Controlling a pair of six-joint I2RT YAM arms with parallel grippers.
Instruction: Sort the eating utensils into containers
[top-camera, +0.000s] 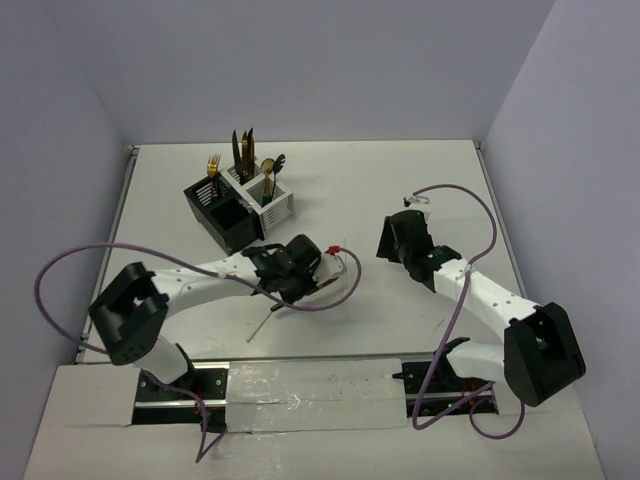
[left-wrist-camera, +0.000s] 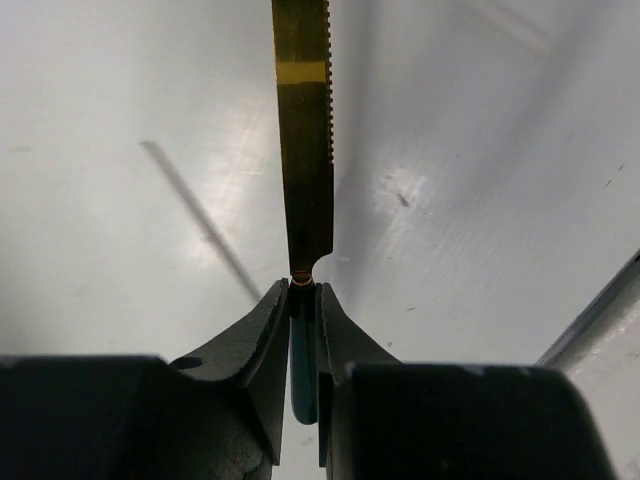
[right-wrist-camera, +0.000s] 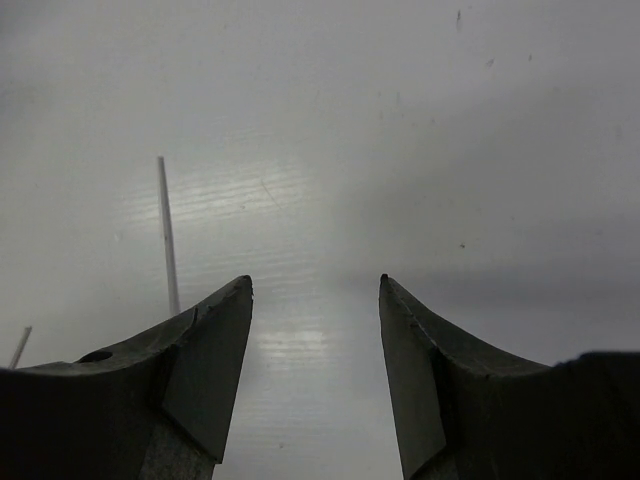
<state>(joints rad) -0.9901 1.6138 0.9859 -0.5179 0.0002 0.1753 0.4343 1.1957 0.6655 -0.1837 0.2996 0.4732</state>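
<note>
My left gripper (left-wrist-camera: 303, 285) is shut on the dark green handle (left-wrist-camera: 303, 370) of a gold-bladed knife (left-wrist-camera: 305, 150); the serrated blade sticks out ahead over the white table. In the top view this gripper (top-camera: 305, 272) is just in front of the joined caddies, black (top-camera: 226, 218) and white (top-camera: 268, 198). A gold fork (top-camera: 212, 165), knives (top-camera: 243, 150) and spoons (top-camera: 274, 166) stand in the caddies. My right gripper (top-camera: 397, 235) is open and empty (right-wrist-camera: 315, 285) over bare table. A pale chopstick (right-wrist-camera: 167, 235) lies ahead to its left. Another chopstick (top-camera: 262, 323) lies near the left arm.
A purple cable (top-camera: 345, 275) with a red tag loops beside the left gripper. Walls enclose the table at the back and on both sides. A second thin stick end (right-wrist-camera: 20, 347) shows at the left edge of the right wrist view.
</note>
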